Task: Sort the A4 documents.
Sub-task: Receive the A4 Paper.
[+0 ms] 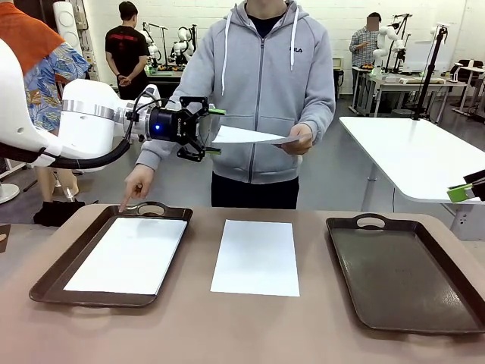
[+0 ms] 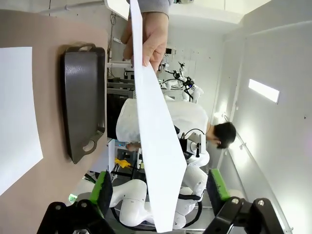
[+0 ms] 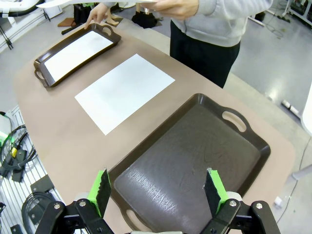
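Observation:
A person across the table holds one A4 document [image 1: 246, 136] out in one hand [image 1: 297, 139]. My left gripper [image 1: 214, 130] is open, its green pads above and below the sheet's near edge. In the left wrist view that sheet [image 2: 156, 146] runs edge-on between the spread fingers of the left gripper [image 2: 160, 190] without being clamped. A second sheet [image 1: 256, 256] lies flat on the table's middle. A third sheet [image 1: 129, 254] lies in the left brown tray [image 1: 45, 284]. My right gripper [image 3: 158, 187] hangs open above the empty right tray [image 3: 190, 156]; its green tip [image 1: 464, 189] shows at the right edge.
The person's other hand [image 1: 136, 186] points a finger at the far handle of the left tray. The right tray [image 1: 402, 273] holds nothing. A white table [image 1: 424, 155] stands behind at the right.

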Robot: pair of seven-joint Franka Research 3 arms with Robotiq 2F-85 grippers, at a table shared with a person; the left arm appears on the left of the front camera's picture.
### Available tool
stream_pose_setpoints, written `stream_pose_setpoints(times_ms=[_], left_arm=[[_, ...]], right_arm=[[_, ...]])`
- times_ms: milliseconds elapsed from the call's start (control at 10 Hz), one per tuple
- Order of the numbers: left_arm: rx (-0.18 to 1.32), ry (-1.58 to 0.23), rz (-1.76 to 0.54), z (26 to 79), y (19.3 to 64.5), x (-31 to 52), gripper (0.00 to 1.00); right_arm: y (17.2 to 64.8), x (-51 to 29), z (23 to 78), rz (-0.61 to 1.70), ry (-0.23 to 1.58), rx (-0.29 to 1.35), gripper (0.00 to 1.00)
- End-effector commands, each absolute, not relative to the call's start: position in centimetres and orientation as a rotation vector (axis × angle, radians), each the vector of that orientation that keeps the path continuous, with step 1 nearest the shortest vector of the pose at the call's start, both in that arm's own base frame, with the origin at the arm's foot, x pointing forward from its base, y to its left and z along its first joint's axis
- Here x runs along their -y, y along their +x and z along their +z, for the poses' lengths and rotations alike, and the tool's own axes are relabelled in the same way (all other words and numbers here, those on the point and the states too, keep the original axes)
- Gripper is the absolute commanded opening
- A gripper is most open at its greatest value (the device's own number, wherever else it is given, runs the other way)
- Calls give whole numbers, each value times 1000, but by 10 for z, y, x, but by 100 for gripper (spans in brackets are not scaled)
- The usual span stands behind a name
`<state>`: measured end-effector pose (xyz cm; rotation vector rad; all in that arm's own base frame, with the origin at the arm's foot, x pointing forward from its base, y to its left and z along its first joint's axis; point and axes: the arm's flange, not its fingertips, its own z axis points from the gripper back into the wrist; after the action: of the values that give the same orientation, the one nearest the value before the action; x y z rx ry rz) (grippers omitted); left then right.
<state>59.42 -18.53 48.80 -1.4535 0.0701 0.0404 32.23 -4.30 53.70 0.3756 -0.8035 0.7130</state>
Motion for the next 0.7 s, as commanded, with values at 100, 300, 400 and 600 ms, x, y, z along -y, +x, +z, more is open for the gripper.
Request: stream_pose_setpoints(times_ms=[100,300,400,600], left_arm=[[-129,-1484,73,488,602,192,100],[-177,-1512,54,483,602,194,100],[-180,-1514,71,479,602,195,100],[-204,-1539,57,477,602,201,96]], right_arm=[[324,42,535,723,400,808,100],[324,42,535,723,400,808,100],[324,42,535,723,400,808,100],[324,42,535,723,400,808,100]])
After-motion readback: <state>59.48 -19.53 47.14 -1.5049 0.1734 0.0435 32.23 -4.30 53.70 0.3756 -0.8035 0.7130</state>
